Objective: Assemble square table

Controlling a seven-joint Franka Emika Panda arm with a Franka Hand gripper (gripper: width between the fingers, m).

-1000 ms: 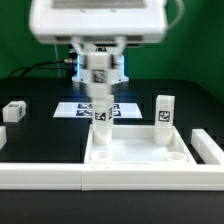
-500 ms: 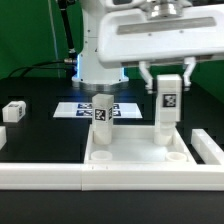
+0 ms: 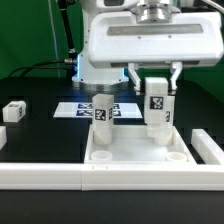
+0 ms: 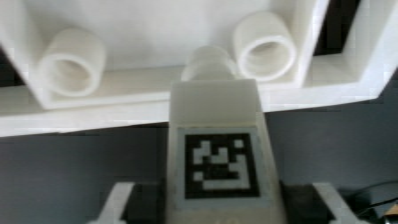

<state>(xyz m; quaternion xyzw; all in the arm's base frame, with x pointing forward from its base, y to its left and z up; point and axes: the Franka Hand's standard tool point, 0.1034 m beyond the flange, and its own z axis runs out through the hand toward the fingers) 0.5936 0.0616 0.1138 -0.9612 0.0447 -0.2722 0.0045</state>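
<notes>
The square table's white slab (image 3: 140, 156) lies at the front with its raised rim up. One white leg (image 3: 102, 118) stands upright at its far left corner. My gripper (image 3: 156, 88) is shut on a second tagged leg (image 3: 157, 106) and holds it upright over the slab's right side, in front of another leg standing in the far right corner. In the wrist view the held leg (image 4: 221, 150) sits between my fingers (image 4: 125, 205), my gripper (image 4: 228, 207) is at the frame's edge, and two raised round sockets (image 4: 267, 45) of the slab (image 4: 160, 105) lie beyond. A fourth leg (image 3: 14, 110) lies at the exterior view's left.
The marker board (image 3: 72, 108) lies flat behind the slab. A long white L-shaped rail (image 3: 40, 178) runs along the front and up the exterior view's right side (image 3: 210, 150). The arm's base (image 3: 85, 65) stands at the back.
My gripper left the leg standing in the slab's far left corner and carried the leg it already held to the exterior view's right, in front of the leg standing there.
</notes>
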